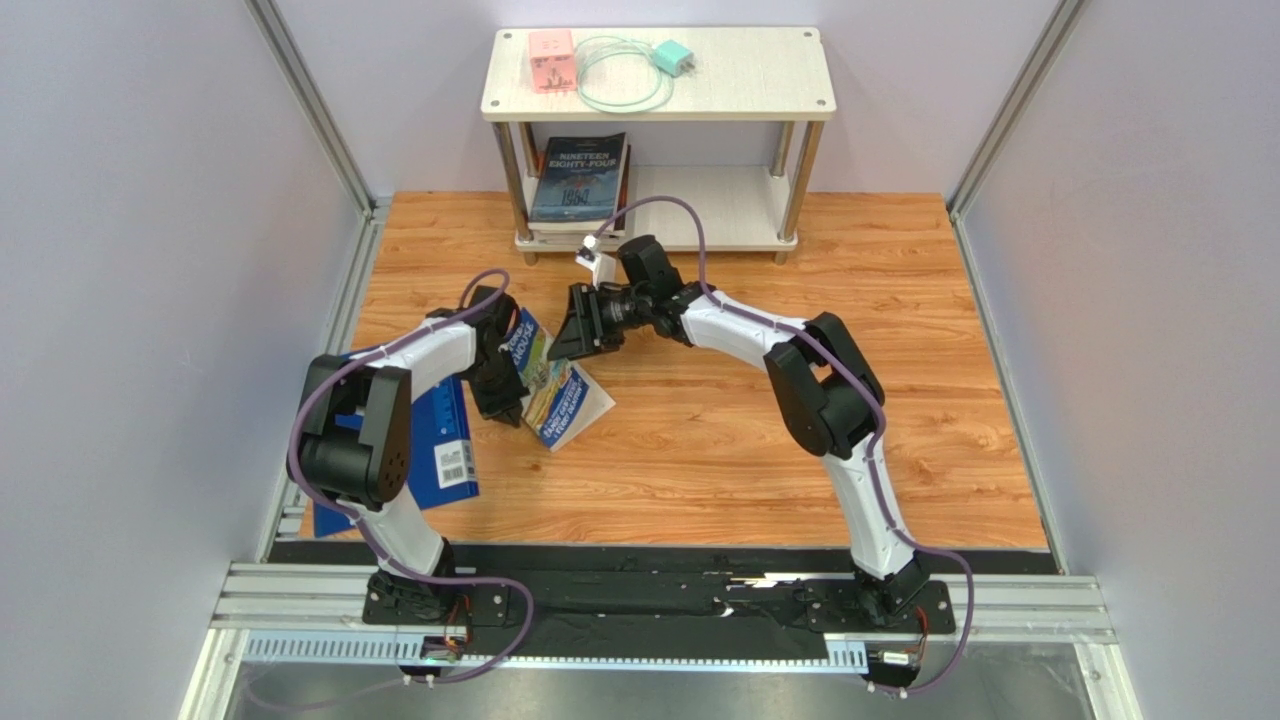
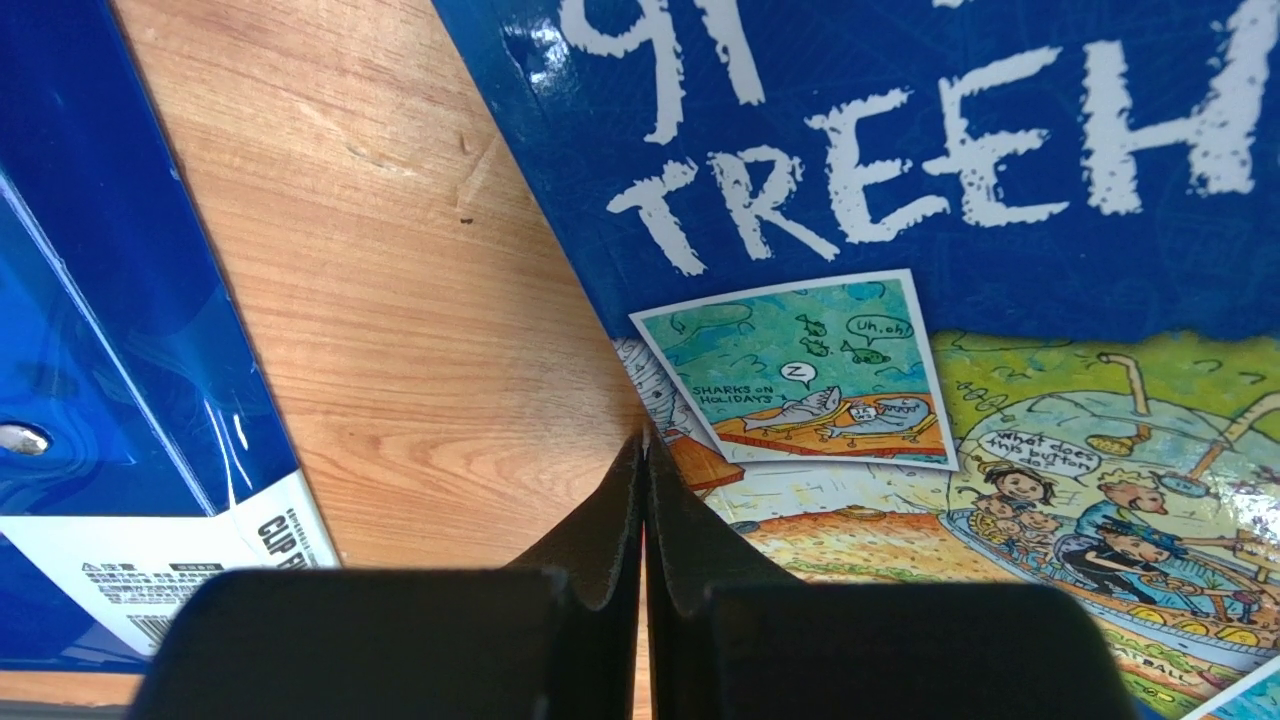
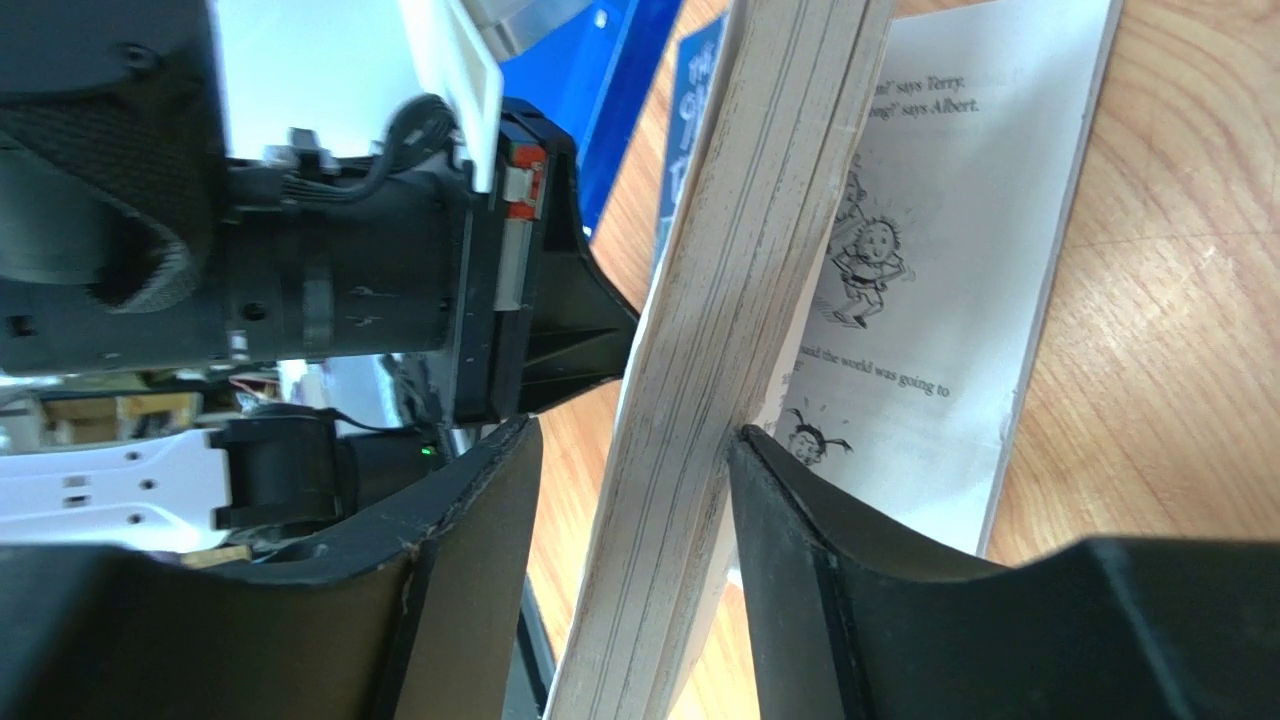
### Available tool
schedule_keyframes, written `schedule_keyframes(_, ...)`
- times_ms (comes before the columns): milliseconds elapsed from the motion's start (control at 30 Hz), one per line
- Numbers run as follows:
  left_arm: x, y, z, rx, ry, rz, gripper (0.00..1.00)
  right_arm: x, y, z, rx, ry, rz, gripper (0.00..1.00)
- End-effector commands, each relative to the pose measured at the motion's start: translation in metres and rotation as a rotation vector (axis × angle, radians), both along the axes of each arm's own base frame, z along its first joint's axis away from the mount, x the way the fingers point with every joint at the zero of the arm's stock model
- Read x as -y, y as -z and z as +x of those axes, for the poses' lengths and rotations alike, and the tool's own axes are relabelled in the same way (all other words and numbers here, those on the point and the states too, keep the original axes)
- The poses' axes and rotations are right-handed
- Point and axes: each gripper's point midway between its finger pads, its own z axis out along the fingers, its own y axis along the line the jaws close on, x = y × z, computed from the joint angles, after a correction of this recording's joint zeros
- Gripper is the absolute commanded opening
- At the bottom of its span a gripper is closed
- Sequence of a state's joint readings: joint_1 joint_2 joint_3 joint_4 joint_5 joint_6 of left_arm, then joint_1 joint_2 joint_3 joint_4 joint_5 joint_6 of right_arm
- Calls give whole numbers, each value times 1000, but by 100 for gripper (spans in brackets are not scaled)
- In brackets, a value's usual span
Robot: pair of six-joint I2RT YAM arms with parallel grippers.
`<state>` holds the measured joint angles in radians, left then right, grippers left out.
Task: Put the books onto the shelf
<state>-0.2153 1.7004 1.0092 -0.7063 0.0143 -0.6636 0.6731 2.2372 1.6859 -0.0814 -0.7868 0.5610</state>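
The right tool (image 3: 631,435) stands spread around a blue cartoon-covered paperback (image 3: 721,300) that is propped on edge on the wooden bench (image 1: 721,435), in front of the shelf (image 1: 751,75) and well short of it. The paperback's page block runs up between the two fingers: one finger (image 3: 796,525) lies against the pages on the side where a loose illustrated leaf has flopped open onto the bench, while the other finger stands a little apart from the block, so the tool brackets the paperback without clamping it. On the paperback's far side, the left tool (image 2: 646,450) has its fingers pressed together with nothing between them, and their tips meet the lower edge of the blue cover. A blue clip folder (image 1: 443,443) lies flat on the bench under the left arm, just beside that tool. A dark copy of Nineteen Eighty-Four (image 1: 579,177) lies flat on a stack of books on the shelf's lower board.
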Motion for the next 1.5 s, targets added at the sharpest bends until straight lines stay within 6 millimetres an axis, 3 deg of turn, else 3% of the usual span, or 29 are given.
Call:
schedule_keyframes(0,20,-12,39,132,29,-71,0,-13,15,-29,-8,-91,-78,54)
schedule_keyframes(167,23,-14,42,139,35,-84,0,-10,39,-33,-39,-96,-161,56)
schedule_keyframes(300,24,-15,43,142,37,-85,0,-11,46,-36,-49,-100,-167,52)
schedule_keyframes(400,23,-15,43,146,39,-82,0,-13,46,-37,-65,-117,-148,5)
schedule_keyframes(433,23,-17,44,152,40,-80,0,-13,47,-38,-78,-113,-151,0)
schedule_keyframes(500,20,-20,43,163,42,-69,0,-13,44,-35,-66,-107,-137,0)
schedule_keyframes(600,13,-40,44,220,36,-42,0,-9,32,-26,-53,-75,-112,0)
schedule_keyframes(667,14,-64,45,298,47,-60,3,-1,20,-17,-50,-33,-86,0)
schedule_keyframes(800,20,-104,44,462,49,-127,30,19,-9,0,-23,42,-15,0)
schedule_keyframes(833,20,-112,44,494,43,-138,40,24,-26,3,-1,55,11,0)
schedule_keyframes(900,21,-132,43,581,40,-163,49,38,-34,8,-7,83,42,0)
schedule_keyframes(933,24,-143,40,623,49,-195,58,42,-49,8,7,88,67,0)
schedule_keyframes(967,27,-147,39,643,56,-214,61,45,-59,9,24,86,100,0)
schedule_keyframes(1000,29,-150,40,672,65,-234,63,54,-59,11,8,104,103,0)
schedule_keyframes(1033,34,-156,38,690,78,-267,64,59,-74,10,26,109,125,0)
schedule_keyframes(1167,49,-168,36,749,110,-364,66,77,-104,11,70,126,164,0)
schedule_keyframes(1333,72,-178,36,853,143,-534,68,88,-140,-2,109,110,213,0)
schedule_keyframes(1467,80,-190,40,936,165,-599,69,89,-155,-14,94,83,247,0)
